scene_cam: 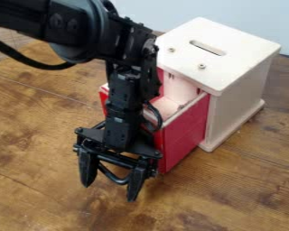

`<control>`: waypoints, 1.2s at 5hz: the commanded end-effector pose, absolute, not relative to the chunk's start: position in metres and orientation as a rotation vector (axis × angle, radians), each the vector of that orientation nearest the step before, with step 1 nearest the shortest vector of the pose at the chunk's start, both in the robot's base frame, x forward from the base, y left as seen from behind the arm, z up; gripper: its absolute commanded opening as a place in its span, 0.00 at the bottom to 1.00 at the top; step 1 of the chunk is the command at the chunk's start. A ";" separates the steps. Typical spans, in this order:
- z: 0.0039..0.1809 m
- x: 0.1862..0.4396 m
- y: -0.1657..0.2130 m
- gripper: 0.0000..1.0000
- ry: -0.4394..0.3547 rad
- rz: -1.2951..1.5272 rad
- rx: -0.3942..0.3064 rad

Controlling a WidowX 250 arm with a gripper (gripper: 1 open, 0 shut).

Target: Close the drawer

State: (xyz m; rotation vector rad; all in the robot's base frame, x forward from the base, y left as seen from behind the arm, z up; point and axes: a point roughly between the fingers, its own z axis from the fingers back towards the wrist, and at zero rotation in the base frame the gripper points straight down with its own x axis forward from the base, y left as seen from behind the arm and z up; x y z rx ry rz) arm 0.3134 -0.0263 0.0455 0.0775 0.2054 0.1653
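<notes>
"Why is the gripper (111,187) out there, left of the white cabinet (237,90)?"

"Probably to push toward the cabinet. Its fingers are spread, with nothing visibly grasped; a shove wouldn't need a grip."

"Is it touching anything?"

"I can't tell; the arm (130,86) hides the outer end of whatever is behind it."

"And the drawer (186,135)?"

"Just right of the gripper, sticking out from the cabinet's left side, pale interior showing. It's still to be closed, so the outer side seems the sensible place to press."

"Why does the cabinet sit at the far right?"

"It's the drawer's housing, so the push should run rightward into it, kept straight to avoid jamming."
</notes>
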 end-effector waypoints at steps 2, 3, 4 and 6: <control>0.068 0.371 -0.014 1.00 0.038 0.229 0.046; 0.069 0.389 -0.008 1.00 0.017 0.252 0.041; 0.071 0.410 -0.002 1.00 -0.009 0.275 0.031; 0.072 0.403 0.009 1.00 -0.026 0.295 0.026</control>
